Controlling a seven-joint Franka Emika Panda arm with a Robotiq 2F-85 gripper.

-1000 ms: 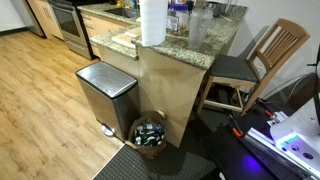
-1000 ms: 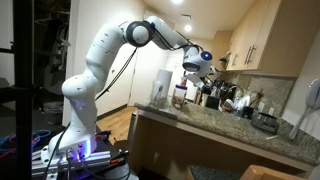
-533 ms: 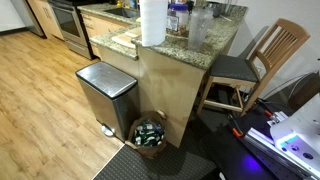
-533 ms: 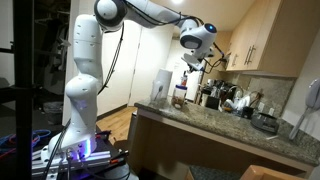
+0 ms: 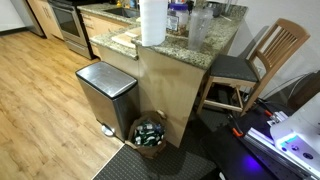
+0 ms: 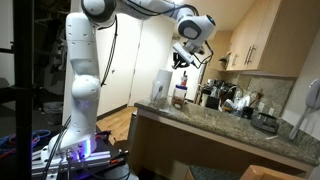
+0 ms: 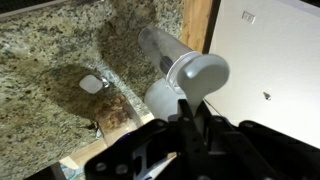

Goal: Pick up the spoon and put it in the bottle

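My gripper (image 6: 184,58) hangs high above the granite counter (image 6: 230,125). In the wrist view its fingers (image 7: 186,118) are shut on a thin light grey handle, which looks like the spoon (image 7: 185,106). Right below the fingertips lies a grey translucent bottle (image 7: 178,58), seen from above, with its round top nearest the fingers. In an exterior view the bottle (image 6: 180,96) stands on the counter below the gripper, next to a white paper towel roll (image 6: 161,86). The gripper is out of view in the exterior view of the counter (image 5: 215,40).
The roll (image 5: 152,22) and several bottles (image 5: 180,15) crowd the counter's end. A steel bin (image 5: 105,92), a basket of cans (image 5: 150,132) and a wooden chair (image 5: 265,55) stand below. Appliances (image 6: 218,97) line the back wall. A small white object (image 7: 91,83) lies on the counter.
The arm has swung upward and the gripper has risen from well above the counter to high above the bottle. The counter items have not moved.
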